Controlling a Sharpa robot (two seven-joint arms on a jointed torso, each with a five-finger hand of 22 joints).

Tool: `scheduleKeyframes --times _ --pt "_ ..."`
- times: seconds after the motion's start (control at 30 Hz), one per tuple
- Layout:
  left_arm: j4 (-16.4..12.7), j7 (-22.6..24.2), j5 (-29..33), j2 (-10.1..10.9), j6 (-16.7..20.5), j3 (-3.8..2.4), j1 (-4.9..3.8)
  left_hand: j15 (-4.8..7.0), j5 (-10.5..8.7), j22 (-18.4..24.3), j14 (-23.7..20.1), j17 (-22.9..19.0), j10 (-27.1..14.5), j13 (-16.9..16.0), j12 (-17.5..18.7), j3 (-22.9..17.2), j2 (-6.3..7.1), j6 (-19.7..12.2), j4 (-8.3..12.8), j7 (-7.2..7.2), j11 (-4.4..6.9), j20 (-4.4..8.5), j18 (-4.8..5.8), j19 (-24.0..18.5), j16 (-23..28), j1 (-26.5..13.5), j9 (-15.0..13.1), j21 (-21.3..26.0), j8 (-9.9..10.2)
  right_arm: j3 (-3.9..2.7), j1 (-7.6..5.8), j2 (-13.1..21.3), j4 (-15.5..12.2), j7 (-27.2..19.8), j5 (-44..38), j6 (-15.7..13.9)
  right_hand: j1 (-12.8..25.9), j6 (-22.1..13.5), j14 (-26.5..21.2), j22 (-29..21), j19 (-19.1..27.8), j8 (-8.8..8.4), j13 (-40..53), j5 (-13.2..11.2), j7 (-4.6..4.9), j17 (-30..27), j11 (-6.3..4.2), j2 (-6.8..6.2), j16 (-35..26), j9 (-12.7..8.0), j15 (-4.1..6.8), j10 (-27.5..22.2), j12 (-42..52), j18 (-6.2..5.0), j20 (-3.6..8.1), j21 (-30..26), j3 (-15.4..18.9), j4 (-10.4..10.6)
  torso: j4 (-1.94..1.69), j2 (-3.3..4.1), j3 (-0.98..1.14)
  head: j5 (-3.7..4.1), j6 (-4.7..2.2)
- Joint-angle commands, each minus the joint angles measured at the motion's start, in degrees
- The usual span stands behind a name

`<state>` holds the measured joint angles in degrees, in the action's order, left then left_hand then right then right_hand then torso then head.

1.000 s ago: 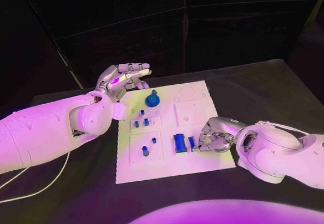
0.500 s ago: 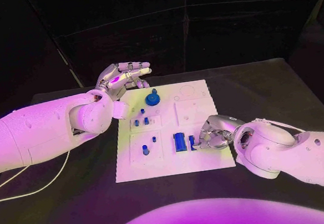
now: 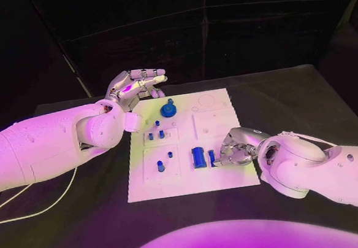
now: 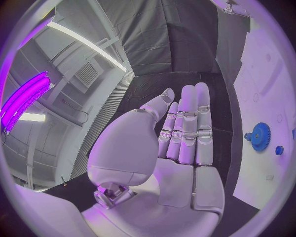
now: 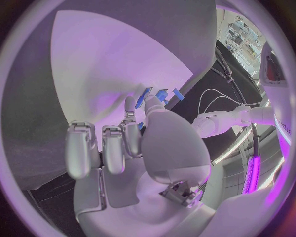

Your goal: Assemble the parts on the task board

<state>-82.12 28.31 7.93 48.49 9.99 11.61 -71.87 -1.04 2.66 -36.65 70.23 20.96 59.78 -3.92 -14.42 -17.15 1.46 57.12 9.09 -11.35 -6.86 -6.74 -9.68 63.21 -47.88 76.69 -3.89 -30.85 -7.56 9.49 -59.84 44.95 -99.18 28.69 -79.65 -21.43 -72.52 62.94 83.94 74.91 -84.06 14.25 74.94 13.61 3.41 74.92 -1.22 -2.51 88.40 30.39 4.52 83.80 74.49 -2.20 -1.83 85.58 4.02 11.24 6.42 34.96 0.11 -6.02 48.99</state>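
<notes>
The task board (image 3: 191, 144) is laid flat in the middle of the black bench (image 3: 301, 101), with small blue parts spread over it. A round blue gear (image 3: 168, 109) is seen near the board's far edge, three short blue pegs (image 3: 156, 135) stand just nearer, and two more small pieces (image 3: 160, 166) sit in the near-left compartment. A larger upright blue block (image 3: 199, 157) stands beside a thin blue piece (image 3: 211, 157) near the board's near-right area.

The left robot hand (image 3: 135, 84) is held above the bench just off the board's far-left corner — its fingers are slightly bent and close together, and nothing is held. The right robot hand (image 3: 235, 147) is held above the board's right side, its fingers curled toward the thin blue piece; whether that piece is actually pinched cannot be told.
</notes>
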Motion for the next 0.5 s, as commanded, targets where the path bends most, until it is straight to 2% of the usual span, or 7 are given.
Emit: scheduleKeyframes --times 0.03,0.17,0.23,0.3,0.33,0.43,0.5 --pt "-0.06 0.28 0.08 0.0 -0.4 -0.05 -0.11 -0.55 0.1 0.08 0.01 -0.07 -0.38 -0.01 -0.36 0.23 -0.39 -0.35 -0.02 0.14 -0.1 -0.35 -0.67 -0.03 0.17 -0.02 0.05 0.23 0.13 -0.02 -0.08 0.94 -1.11 -1.98 1.49 -3.65 1.49 -0.7 5.36 8.41 -2.9 -0.15 4.46 -0.47 0.03 11.8 0.38 -0.07 -0.44 0.03 -0.04 -0.32 -0.28 0.53 0.03 -0.29 1.23 0.57 0.12 -0.08 -0.04 -0.1 -0.07" --pt "-0.13 0.37 0.08 0.05 -0.41 -0.05 -0.11 -0.55 0.1 0.08 0.01 -0.07 -0.38 -0.01 -0.36 0.23 -0.39 -0.35 -0.02 0.14 -0.1 -0.35 -0.67 -0.03 0.17 -0.02 0.05 0.23 0.13 -0.05 -0.11 2.8 -2.32 -5.98 5.36 -6.28 1.62 -2.15 5.07 7.01 -2.23 -1.18 3.44 1.76 0.54 10.57 0.79 -1.31 -1.24 -0.28 -0.34 -1.21 -1.9 0.19 -0.21 -1.32 2.89 0.8 0.04 -0.04 -0.11 0.03 -0.27" --pt "-0.19 0.47 0.08 0.08 -0.46 -0.05 -0.11 -0.55 0.1 0.11 0.01 -0.07 -0.41 -0.01 -0.39 0.23 -0.45 -0.36 -0.03 0.14 -0.1 -0.36 -0.68 -0.01 0.17 0.01 0.04 0.26 0.12 -0.08 -0.17 3.78 -2.76 -9.03 9.03 -7.24 1.1 -2.85 4.75 5.56 -1.54 -1.74 2.14 2.44 0.87 9.24 1.08 -1.41 -2.13 -0.44 -0.57 -2.26 -3.91 -0.16 -0.41 -2.42 3.36 0.7 -0.01 -0.03 -0.06 -0.06 -0.36" --pt "-0.28 0.62 0.08 0.13 -0.59 -0.04 -0.11 -0.59 0.09 0.18 -0.1 -0.09 -0.48 -0.02 -0.45 0.37 -0.39 -0.41 -0.06 0.14 -0.12 -0.4 -0.65 -0.07 0.22 -0.05 0.04 0.37 0.11 -0.16 -0.4 4.93 -2.79 -14.74 16.15 -8.61 -0.62 -4.37 3.23 -0.59 1.44 -2.9 -2.87 3.5 1.55 3.58 1.69 -0.81 -6.21 -0.8 -1.02 -6.21 -11.55 -1.61 -0.82 -7.2 3.62 0.09 -0.14 0.02 -0.02 -0.05 -0.48" --pt "-0.28 0.71 0.08 0.14 -0.63 -0.04 -0.11 -0.62 0.09 0.22 -0.21 -0.11 -0.51 -0.02 -0.48 0.43 -0.35 -0.42 -0.09 0.15 -0.13 -0.43 -0.63 -0.16 0.27 -0.1 0.04 0.45 0.11 -0.29 -0.51 5.22 -2.47 -17.14 18.93 -9.07 -1.27 -4.72 2.88 -2.14 2.18 -3.23 -4.01 3.76 1.76 2.29 1.86 -0.61 -7.24 -0.91 -1.09 -7.07 -13.21 -1.94 -0.98 -8.48 3.62 -0.24 -0.15 0.01 -0.04 -0.02 -0.51" --pt "-0.25 1.14 0.08 0.16 -0.53 -0.04 -0.11 -0.81 0.09 0.54 -1.39 -0.2 -0.54 -0.06 -0.75 0.75 -0.32 -0.33 -0.23 0.3 -0.13 -0.6 -0.54 -1.06 0.61 -0.24 -0.01 1.11 -0.05 -2.06 -0.78 5.36 0.37 -25.91 27.66 -12.12 -6.15 -4.39 2.03 -5.52 3.67 -3.75 -7.82 3.24 1.77 -1.23 1.8 -0.01 -10.18 -1.17 -1.14 -9.62 -18.57 -2.7 -1.09 -11.46 2.44 -3.11 0.04 -0.15 -0.18 -0.01 -0.74" --pt "-0.17 1.43 0.08 0.12 -0.44 -0.04 -0.11 -0.8 0.09 0.75 -2.23 -0.24 0.02 -0.14 -1.16 0.93 -0.47 0.4 -0.4 0.82 0.19 -0.68 -0.53 -1.73 0.78 -0.35 -0.16 1.58 -0.51 -3.14 -0.86 5.32 2.31 -30.46 32.49 -13.09 -8.45 -3.51 1.2 -8.26 4.9 -3.97 -12.22 2.6 1.68 -4.33 1.62 0.51 -12.85 -1.48 -1.0 -12.27 -24.75 -3.29 -0.98 -13.9 1.49 -4.42 0.12 -0.29 -0.16 -0.08 -1.13"
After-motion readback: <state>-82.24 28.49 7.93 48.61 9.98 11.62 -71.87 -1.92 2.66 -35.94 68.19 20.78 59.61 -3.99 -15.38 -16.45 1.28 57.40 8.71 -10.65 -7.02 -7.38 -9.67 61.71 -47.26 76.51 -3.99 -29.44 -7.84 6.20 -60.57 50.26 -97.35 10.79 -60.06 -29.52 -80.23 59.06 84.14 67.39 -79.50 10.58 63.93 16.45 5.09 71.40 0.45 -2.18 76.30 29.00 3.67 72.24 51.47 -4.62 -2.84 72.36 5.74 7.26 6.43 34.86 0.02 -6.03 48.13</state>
